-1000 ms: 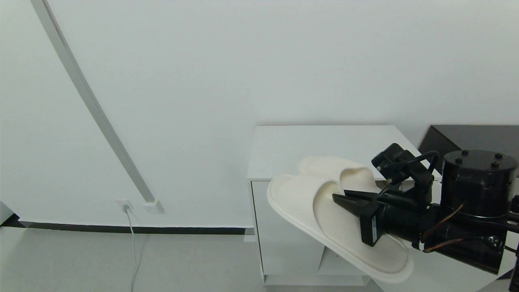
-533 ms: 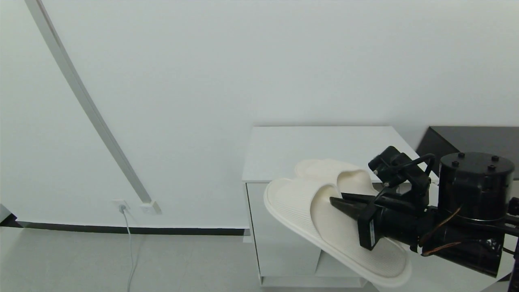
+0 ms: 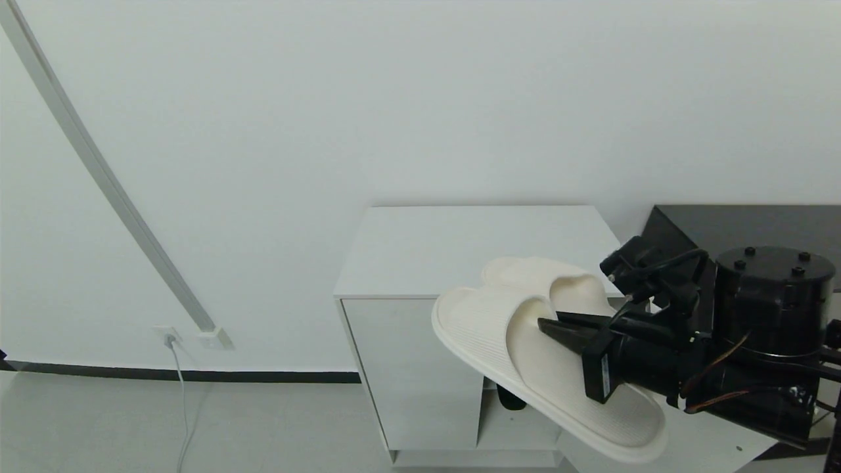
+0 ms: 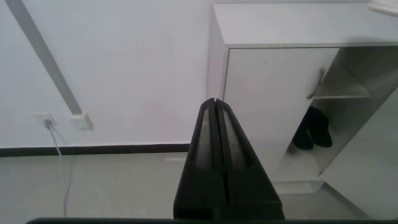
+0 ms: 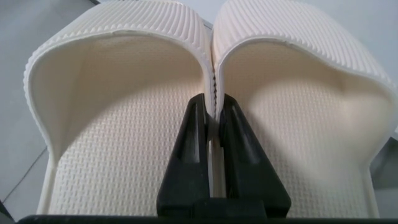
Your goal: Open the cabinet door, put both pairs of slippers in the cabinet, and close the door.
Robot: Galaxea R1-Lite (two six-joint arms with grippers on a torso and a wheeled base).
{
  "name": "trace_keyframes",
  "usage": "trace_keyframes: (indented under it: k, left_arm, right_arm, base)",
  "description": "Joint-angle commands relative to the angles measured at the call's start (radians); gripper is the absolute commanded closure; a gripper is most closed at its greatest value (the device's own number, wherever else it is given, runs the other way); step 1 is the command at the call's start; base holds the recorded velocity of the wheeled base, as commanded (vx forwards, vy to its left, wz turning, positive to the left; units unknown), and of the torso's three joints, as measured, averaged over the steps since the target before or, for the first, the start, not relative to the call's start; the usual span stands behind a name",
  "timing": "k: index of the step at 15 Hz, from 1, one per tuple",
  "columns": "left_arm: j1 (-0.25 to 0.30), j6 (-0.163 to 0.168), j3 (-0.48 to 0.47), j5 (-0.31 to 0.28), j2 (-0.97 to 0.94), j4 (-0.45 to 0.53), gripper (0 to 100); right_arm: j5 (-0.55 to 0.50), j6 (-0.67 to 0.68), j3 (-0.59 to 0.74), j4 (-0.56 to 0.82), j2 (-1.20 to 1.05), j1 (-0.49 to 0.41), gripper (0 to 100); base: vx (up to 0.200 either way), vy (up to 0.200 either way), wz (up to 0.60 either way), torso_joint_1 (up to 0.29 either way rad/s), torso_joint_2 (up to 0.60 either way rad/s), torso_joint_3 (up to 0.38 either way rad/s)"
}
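You find the right gripper (image 3: pixel 543 320) in the lower right of the head view, clenched on the white slippers (image 3: pixel 489 332). The pair hangs in the air side by side, with the toes toward the left of the frame and the heels sloping down to the lower right corner. In the right wrist view the same gripper (image 5: pixel 213 106) pinches the two touching side walls of the slippers (image 5: pixel 118 130). One of the black fingers (image 5: pixel 193 130) is inside each slipper.

The pair is held in front of the cabinet (image 3: pixel 460 246), not inside it. The cabinet stands in the lower middle of the head view, against the wall (image 3: pixel 394 98). Its left half is covered by the closed door (image 3: pixel 414 368), and its right half is open.

In the left wrist view you see the handle (image 4: pixel 316 83) on the closed door (image 4: pixel 273 93), the shelf (image 4: pixel 342 93) inside, and the open door (image 4: pixel 373 149) swung outward. Below the shelf, on the cabinet floor, stands a dark pair (image 4: pixel 314 130), which looks like slippers.

The left gripper (image 4: pixel 215 106) has its fingers pressed together with nothing between them.

In the lower left of the head view there is a wall socket (image 3: pixel 167 336) with a cable (image 3: pixel 184 407) hanging to the floor. A grey strip (image 3: pixel 98 174) runs diagonally from the upper left down to it. A black surface (image 3: pixel 755 223) lies at the right edge.
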Motion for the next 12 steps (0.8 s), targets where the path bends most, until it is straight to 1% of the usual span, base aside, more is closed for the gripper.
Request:
trace_keyframes:
  k: [1,5,12]
  left_arm:
    - [0.001,0.0,0.0,0.0,0.001,0.0,100]
    - [0.001,-0.002,0.0,0.0,0.001,0.0,100]
    - [0.001,0.0,0.0,0.0,0.001,0.0,100]
  right_arm:
    - [-0.001,-0.002,0.0,0.0,0.003,0.0,100]
    - [-0.005,0.0,-0.002,0.0,0.003,0.0,100]
    - [-0.005,0.0,0.005,0.0,0.003,0.0,100]
  base:
    - [0.0,-0.2,0.0,0.002,0.0,0.002]
    - [0.0,-0.2,0.0,0.001,0.0,0.0]
    - [0.0,0.0,0.0,0.0,0.0,0.0]
